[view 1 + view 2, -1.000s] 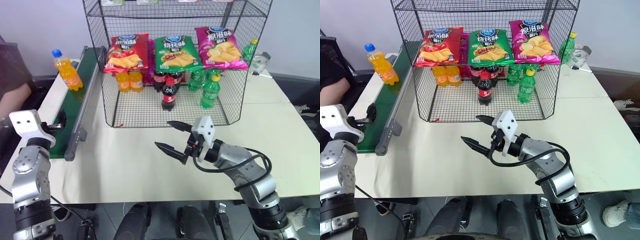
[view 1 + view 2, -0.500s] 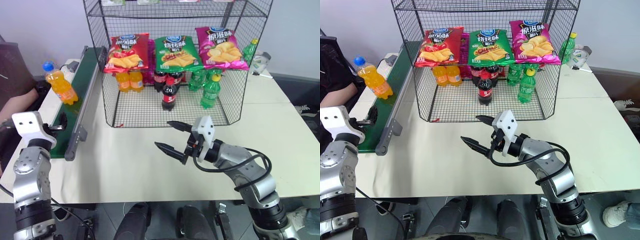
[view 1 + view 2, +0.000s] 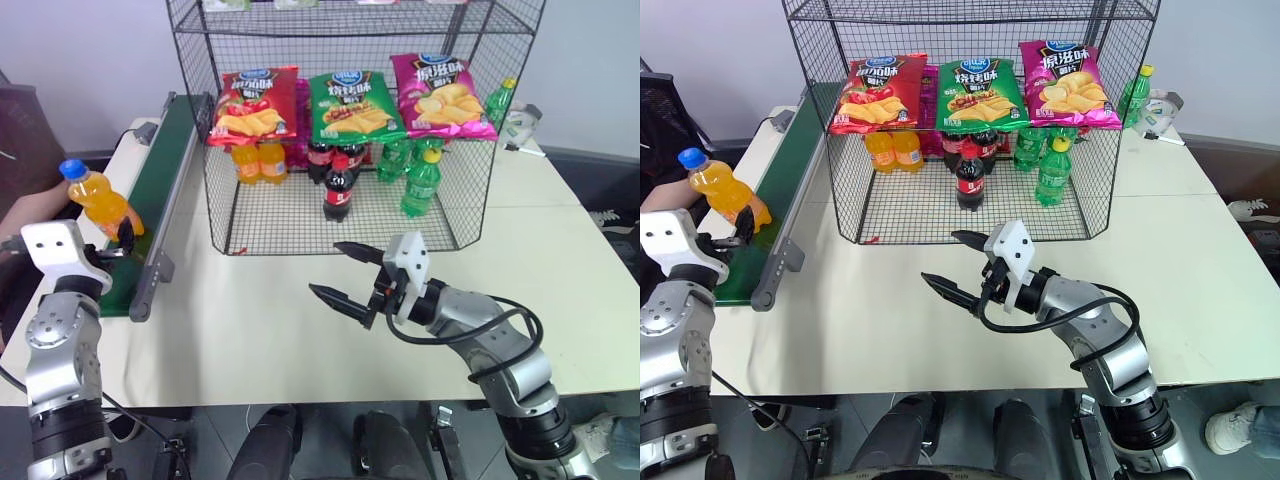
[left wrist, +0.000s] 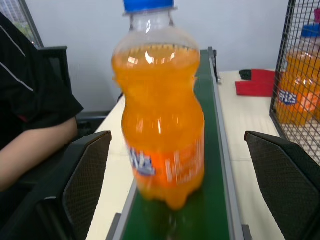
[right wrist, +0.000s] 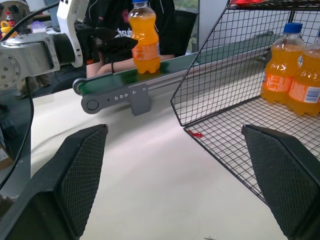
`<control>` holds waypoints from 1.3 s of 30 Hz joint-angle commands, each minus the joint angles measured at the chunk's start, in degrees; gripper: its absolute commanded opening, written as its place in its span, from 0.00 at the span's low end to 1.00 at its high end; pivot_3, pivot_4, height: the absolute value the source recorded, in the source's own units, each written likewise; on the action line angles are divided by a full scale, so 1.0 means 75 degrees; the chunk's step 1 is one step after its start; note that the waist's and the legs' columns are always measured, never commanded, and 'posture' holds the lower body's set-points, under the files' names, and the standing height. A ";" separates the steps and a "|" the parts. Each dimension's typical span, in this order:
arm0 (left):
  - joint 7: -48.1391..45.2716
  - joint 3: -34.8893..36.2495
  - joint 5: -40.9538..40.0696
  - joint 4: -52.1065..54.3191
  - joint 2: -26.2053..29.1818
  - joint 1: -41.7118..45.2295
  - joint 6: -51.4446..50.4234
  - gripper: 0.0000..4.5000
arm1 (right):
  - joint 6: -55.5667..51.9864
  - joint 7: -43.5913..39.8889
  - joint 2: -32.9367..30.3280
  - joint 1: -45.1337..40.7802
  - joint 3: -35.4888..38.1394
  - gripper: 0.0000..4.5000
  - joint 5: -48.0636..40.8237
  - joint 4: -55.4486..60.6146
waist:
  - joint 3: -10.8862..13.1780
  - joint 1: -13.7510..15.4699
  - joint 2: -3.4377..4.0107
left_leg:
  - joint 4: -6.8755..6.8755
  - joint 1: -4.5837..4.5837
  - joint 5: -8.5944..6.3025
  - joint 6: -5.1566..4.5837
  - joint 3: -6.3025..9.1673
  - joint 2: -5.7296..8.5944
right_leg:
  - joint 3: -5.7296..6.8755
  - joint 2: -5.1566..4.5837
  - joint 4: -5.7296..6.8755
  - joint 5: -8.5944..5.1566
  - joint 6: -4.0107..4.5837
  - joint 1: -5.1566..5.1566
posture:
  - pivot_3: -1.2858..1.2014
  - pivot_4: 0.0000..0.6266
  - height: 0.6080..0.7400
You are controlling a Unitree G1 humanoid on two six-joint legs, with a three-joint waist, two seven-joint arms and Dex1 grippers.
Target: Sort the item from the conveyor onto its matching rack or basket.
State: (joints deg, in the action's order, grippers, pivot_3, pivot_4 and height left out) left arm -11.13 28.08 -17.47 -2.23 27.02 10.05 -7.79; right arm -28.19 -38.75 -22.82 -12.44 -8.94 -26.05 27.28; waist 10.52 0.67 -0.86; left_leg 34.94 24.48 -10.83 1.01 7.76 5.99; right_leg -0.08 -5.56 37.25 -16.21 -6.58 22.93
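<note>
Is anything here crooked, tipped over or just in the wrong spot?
One thing: the orange soda bottle stands upright on the green conveyor, away from the rack, just ahead of the open left gripper. The bottles inside the rack stand upright, and nothing looks spilled.

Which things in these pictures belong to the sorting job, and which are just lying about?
Job: orange soda bottle on the conveyor; wire rack; left gripper, open.

Lying about: chip bags, cola bottle, green bottles, orange bottles already racked, right gripper.
</note>
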 commanded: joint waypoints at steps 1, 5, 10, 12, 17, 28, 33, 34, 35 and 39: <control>0.0112 0.0318 0.0001 0.0069 0.0167 0.0174 0.0326 0.99 | 0.0059 0.0008 0.0068 -0.0098 0.0033 1.00 -0.0141 0.0291 | 0.0000 0.0000 0.0000 | 0.0000 0.0000 0.0000 0.0000 0.0000 0.0000 | 0.0000 0.0000 0.0000 0.0000 0.0000 0.0000 | 0.52 0.24 1.00; 0.0219 0.0359 0.0049 0.0039 0.0195 0.0190 0.0374 0.99 | 0.0034 0.0017 0.0071 -0.0103 0.0033 1.00 -0.0150 0.0299 | 0.0000 -0.0001 0.0000 | 0.0001 0.0000 0.0000 0.0000 0.0000 0.0000 | 0.0001 0.0000 0.0000 0.0000 0.0000 -0.0001 | 0.52 0.24 1.00; 0.0249 0.0384 0.0013 -0.0031 0.0190 0.0213 0.0450 0.87 | 0.0007 0.0021 0.0082 -0.0126 0.0037 1.00 -0.0165 0.0283 | 0.0000 0.0000 0.0000 | 0.0001 0.0000 0.0000 0.0000 0.0000 0.0000 | 0.0001 0.0000 0.0000 0.0000 -0.0001 -0.0001 | 0.52 0.24 1.00; 0.0306 0.0392 0.0071 -0.0052 0.0204 0.0217 0.0438 0.70 | 0.0002 0.0025 0.0088 -0.0139 0.0040 1.00 -0.0167 0.0273 | 0.0000 0.0004 0.0000 | 0.0001 0.0000 0.0000 -0.0001 0.0000 0.0000 | 0.0003 0.0001 0.0000 0.0000 -0.0001 -0.0001 | 0.52 0.24 1.00; 0.0278 0.0431 0.0076 -0.0023 0.0237 0.0250 0.0462 0.56 | -0.0007 0.0017 0.0092 -0.0153 0.0050 1.00 -0.0174 0.0259 | -0.0001 0.0003 -0.0001 | 0.0002 0.0000 0.0000 0.0000 0.0001 0.0000 | 0.0004 0.0001 0.0001 0.0000 -0.0001 -0.0002 | 0.52 0.24 1.00; -0.1095 0.0031 -0.1303 0.1720 0.0812 0.0918 -0.0374 0.56 | 0.0040 -0.0053 0.0003 -0.0093 0.0088 1.00 -0.0161 0.0287 | 0.0002 0.0013 -0.0014 | 0.0003 0.0005 0.0000 0.0000 0.0002 0.0000 | 0.0004 0.0000 -0.0002 0.0000 0.0000 0.0000 | 0.52 0.24 1.00; -0.1696 -0.0636 -0.1821 0.2285 0.0966 0.1223 -0.1258 0.56 | 0.0140 -0.0056 -0.0058 -0.0124 0.0165 1.00 -0.0069 0.0219 | 0.0001 -0.0013 -0.0010 | 0.0008 0.0002 0.0000 0.0000 0.0003 0.0006 | 0.0009 -0.0002 -0.0005 0.0000 0.0001 -0.0011 | 0.52 0.24 1.00; -0.1691 -0.0764 -0.1779 0.2304 0.0970 0.1245 -0.1391 0.56 | 0.0147 -0.0061 -0.0077 -0.0137 0.0199 1.00 -0.0065 0.0195 | 0.0000 -0.0058 -0.0008 | 0.0007 0.0001 0.0000 -0.0001 -0.0001 0.0006 | 0.0007 -0.0002 -0.0005 0.0000 0.0000 -0.0012 | 0.52 0.24 1.00; -0.1684 -0.0857 -0.1749 0.2321 0.0973 0.1261 -0.1492 0.56 | 0.0153 -0.0065 -0.0091 -0.0145 0.0224 1.00 -0.0062 0.0178 | 0.0000 -0.0104 -0.0008 | 0.0002 -0.0001 0.0000 -0.0001 -0.0008 0.0003 | -0.0002 0.0000 -0.0002 0.0000 0.0000 -0.0016 | 0.52 0.24 1.00; -0.1181 -0.2497 -0.0612 0.1610 0.0055 0.1696 -0.1474 0.56 | 0.0362 -0.0088 -0.0408 -0.0208 0.0696 1.00 0.0067 -0.0135 | 0.0001 -0.0123 -0.0004 | -0.0017 -0.0002 0.0005 0.0002 -0.0004 0.0000 | 0.0002 0.0007 0.0012 0.0001 -0.0002 -0.0023 | 0.52 0.24 1.00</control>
State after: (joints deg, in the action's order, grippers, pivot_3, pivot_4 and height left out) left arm -21.37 12.48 -24.78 10.18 28.63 21.07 -19.53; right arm -27.17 -39.23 -25.35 -13.31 -5.75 -25.55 25.39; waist 10.53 -0.25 -0.89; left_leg 34.86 24.47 -10.79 1.03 7.74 6.00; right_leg -0.05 -5.51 37.34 -16.20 -6.59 22.73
